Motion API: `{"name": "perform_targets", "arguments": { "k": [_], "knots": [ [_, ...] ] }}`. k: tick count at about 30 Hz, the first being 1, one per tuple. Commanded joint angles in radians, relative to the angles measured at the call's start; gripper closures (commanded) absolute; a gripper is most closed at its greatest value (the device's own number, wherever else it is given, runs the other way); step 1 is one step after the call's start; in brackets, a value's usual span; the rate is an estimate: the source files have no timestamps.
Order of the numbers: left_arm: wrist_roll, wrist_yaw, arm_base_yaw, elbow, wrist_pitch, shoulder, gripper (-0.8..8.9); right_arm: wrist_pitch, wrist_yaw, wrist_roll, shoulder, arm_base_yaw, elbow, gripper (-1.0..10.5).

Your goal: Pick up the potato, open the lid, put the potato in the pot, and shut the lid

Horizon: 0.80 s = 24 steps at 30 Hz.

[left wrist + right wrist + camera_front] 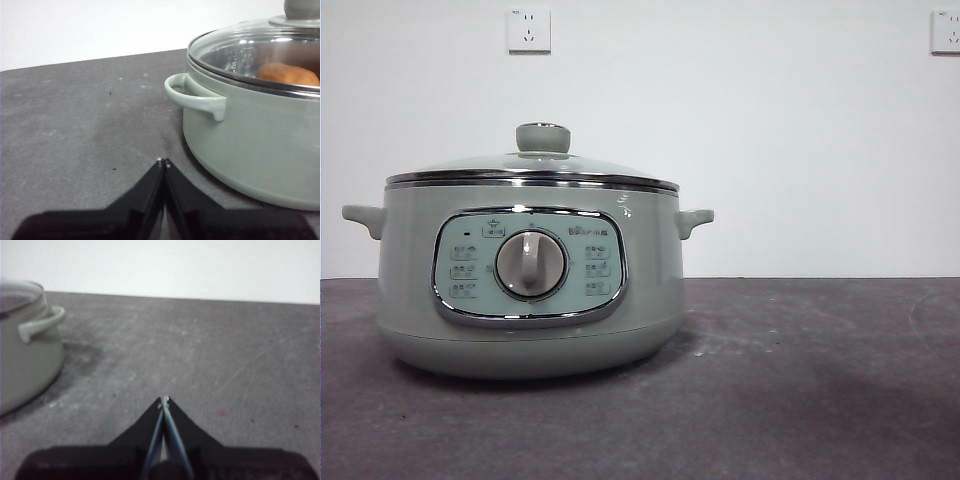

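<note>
Both jaws closed, empty, beside lidded pot.

1 pot, 1 lid, 1 potato

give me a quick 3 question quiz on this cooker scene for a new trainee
1. True or false: the lid sits closed on the pot.
2. Where is the potato? A) on the table B) inside the pot C) in a gripper
3. Fill in: the left gripper and right gripper both have jaws that are ____.

Key:
1. True
2. B, seen through the glass in the left wrist view
3. shut, holding nothing
</note>
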Motion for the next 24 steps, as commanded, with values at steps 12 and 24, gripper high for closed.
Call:
{"name": "perform_targets", "arguments": {
  "k": [12, 24],
  "knots": [
    [0.009, 0.002, 0.003, -0.015, 0.002, -0.003, 8.17, -0.041, 0.004, 0.092, -0.031, 0.000, -0.027, 9.5],
    [0.009, 0.002, 0.003, -0.015, 0.002, -0.003, 8.17, -0.041, 0.007, 0.093, -0.031, 0.000, -0.026, 9.5]
  ]
}}
